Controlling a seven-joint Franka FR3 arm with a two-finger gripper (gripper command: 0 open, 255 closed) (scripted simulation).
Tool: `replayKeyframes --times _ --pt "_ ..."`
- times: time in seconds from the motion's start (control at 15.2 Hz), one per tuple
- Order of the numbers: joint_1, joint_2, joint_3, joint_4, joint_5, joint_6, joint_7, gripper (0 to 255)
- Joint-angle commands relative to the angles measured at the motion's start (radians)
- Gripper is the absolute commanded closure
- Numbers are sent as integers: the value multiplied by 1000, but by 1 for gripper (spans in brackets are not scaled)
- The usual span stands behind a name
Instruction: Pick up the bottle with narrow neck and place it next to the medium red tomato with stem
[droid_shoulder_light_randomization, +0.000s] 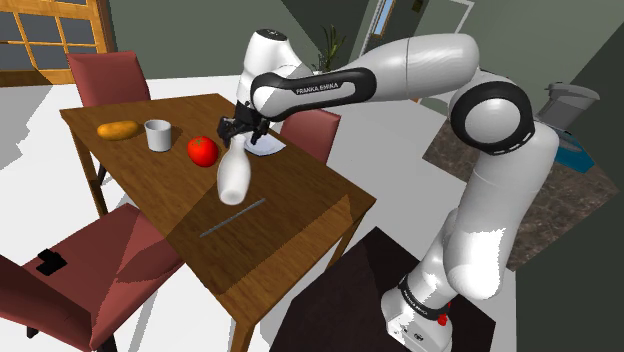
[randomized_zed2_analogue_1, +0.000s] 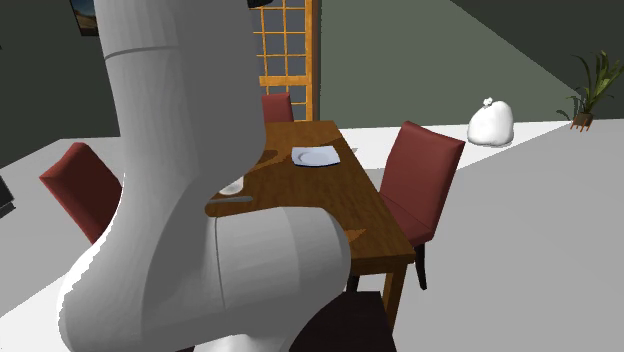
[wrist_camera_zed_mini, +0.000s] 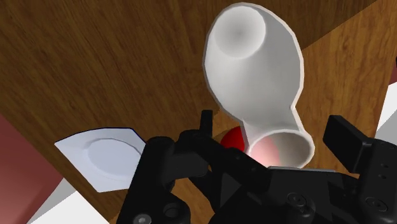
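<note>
Wrist view shows jaws open around the white bottle (wrist_camera_zed_mini: 254, 70), apparently empty inside.

Classic Franka look: the arm (droid_shoulder_light_randomization: 420, 70) is glossy white with rounded links and dark rings at the joints — white "FRANKA EMIKA" lettering sits on a dark band along the forearm. The gripper (droid_shoulder_light_randomization: 240, 135) is all black, 2 blocky fingers (wrist_camera_zed_mini: 343, 133), round screw recesses in its body. Small black markings and a red spot near the base.

Home dining room — wooden table (droid_shoulder_light_randomization: 300, 195), red chairs (droid_shoulder_light_randomization: 108, 76).
</note>
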Motion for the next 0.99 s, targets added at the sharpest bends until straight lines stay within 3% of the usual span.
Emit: replayKeyframes --times 0.0,0.13,0.4,0.92 --pt "0 0 0 0 0 0 0 0" --pt "0 0 0 0 0 0 0 0" --pt "4 -65 5 37 6 -102 -4 0" --pt "4 -65 5 37 6 -102 -4 0"
